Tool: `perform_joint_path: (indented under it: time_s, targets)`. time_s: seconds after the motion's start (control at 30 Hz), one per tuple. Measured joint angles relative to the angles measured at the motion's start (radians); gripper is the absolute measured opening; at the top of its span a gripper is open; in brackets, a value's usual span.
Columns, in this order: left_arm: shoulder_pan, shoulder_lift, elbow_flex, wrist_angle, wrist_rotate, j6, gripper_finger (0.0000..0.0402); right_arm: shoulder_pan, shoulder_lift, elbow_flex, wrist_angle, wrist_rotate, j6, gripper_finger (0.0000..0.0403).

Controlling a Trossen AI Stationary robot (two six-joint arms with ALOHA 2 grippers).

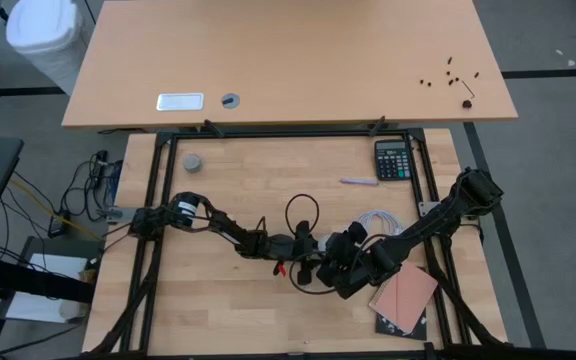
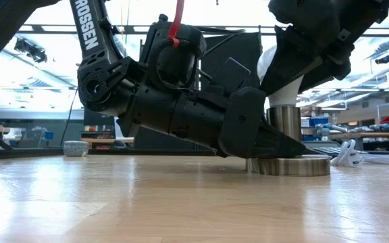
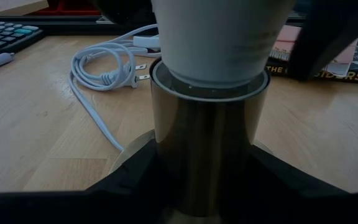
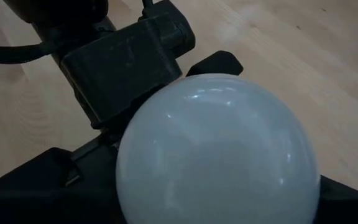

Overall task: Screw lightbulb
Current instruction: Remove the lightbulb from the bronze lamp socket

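The white lightbulb [image 4: 216, 149] stands upright with its neck [image 3: 219, 56] in the top of a silvery socket post [image 3: 207, 143], which rises from a round silvery disc base [image 2: 292, 165] on the table. My left gripper [image 2: 275, 145] lies low over the table, shut on the post. My right gripper [image 2: 296, 64] comes from above and is open around the bulb's dome. In the high view both grippers [image 1: 328, 255] meet at mid-table and hide the lamp. The bulb's screw end is hidden inside the socket. My left gripper pinches the silvery socket post [image 3: 166, 155] between its two fingers [image 3: 129, 183], one on each side, low on the post. The fingers come nearly level, from the table's left. The post stands upright on its disc base on the table. My right gripper has the bulb's round dome [image 4: 166, 180] between its two open fingers [image 4: 42, 177], one on each side. It comes slanting down from above and from the table's right. The bulb stands upright, its neck in the socket top.
The lamp's white cord [image 1: 380, 222] lies coiled just to the right of the lamp. A book [image 1: 404, 297] lies at the near right. A calculator [image 1: 392, 160], a pen [image 1: 359, 181] and a small grey round cap [image 1: 193, 162] lie toward the far edge.
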Motion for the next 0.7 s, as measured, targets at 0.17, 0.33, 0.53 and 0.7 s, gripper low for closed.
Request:
perform_joint_path:
  time_s: [0.17,0.33,0.53,0.7]
  targets:
    - [0.000,0.000,0.000,0.000,0.000,0.000,0.0189,0.000,0.000,0.000,-0.001,0.000,-0.019,0.0247]
    - [0.000,0.000,0.000,0.000,0.000,0.000,0.0189,0.000,0.000,0.000,-0.001,-0.001,-0.049,0.0248]
    - [0.000,0.000,0.000,0.000,-0.001,0.000,0.0189,0.000,0.000,0.000,0.001,-0.010,-0.128,0.0247]
    - [0.000,0.000,0.000,0.001,-0.001,0.000,0.0189,0.000,0.000,0.000,-0.002,-0.019,-0.232,0.0246]
